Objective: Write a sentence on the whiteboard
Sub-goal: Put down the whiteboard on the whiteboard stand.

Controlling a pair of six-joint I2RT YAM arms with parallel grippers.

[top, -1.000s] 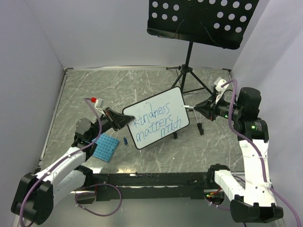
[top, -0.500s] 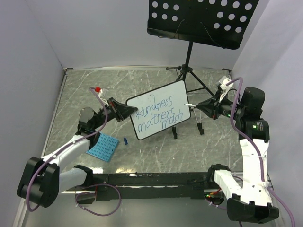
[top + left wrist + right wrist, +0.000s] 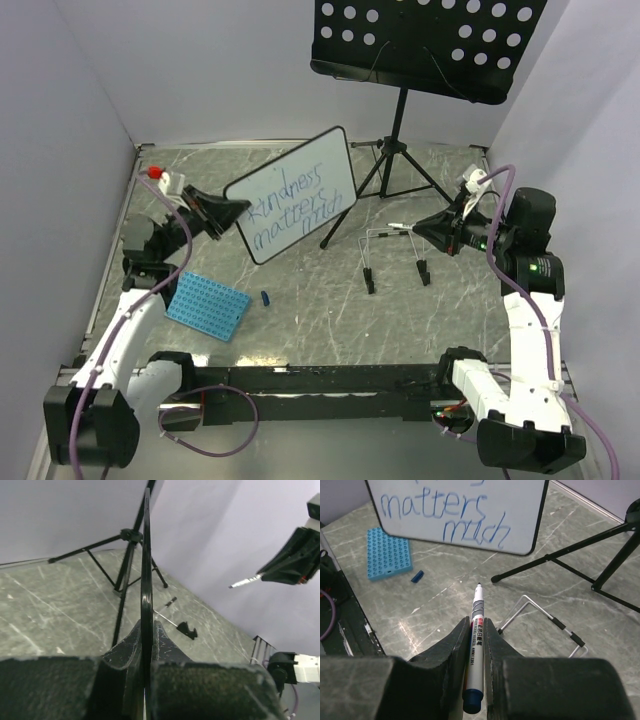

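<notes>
Top view, read left to right, all places given from the music stand (image 3: 400,120).

(a) My left gripper (image 3: 238,210) hangs well to the left of the music stand, above the worktop (image 3: 310,330). It is clenched on the left edge of the whiteboard (image 3: 293,168). In the left wrist view the board stands edge-on, its dark rim (image 3: 146,580) pinched between my two fingers (image 3: 125,652).

(b) The whiteboard is held tilted off the worktop and reaches rightward from that gripper. Its far right corner lies just beside the music stand's tripod legs in the top view. The sentence (image 3: 290,205) faces the camera in blue script, in three slanting lines: "kindness", "matters", "much".

(c) A blue studded plate (image 3: 207,305) lies flat on the worktop, left of the music stand and nearer to my bases. A small blue cap (image 3: 265,297) lies just to the right of the plate, apart from it.

(d) A wire stand (image 3: 395,245) with black feet rests on the worktop just in front of the tripod.

(e) My right gripper (image 3: 425,228) hovers to the right of the music stand's pole. It grasps a marker (image 3: 400,226) whose tip points left toward the whiteboard, well apart from it. In the right wrist view the marker (image 3: 476,645) sits between the closed fingers, with "matters much" (image 3: 445,517) ahead of the tip.
</notes>
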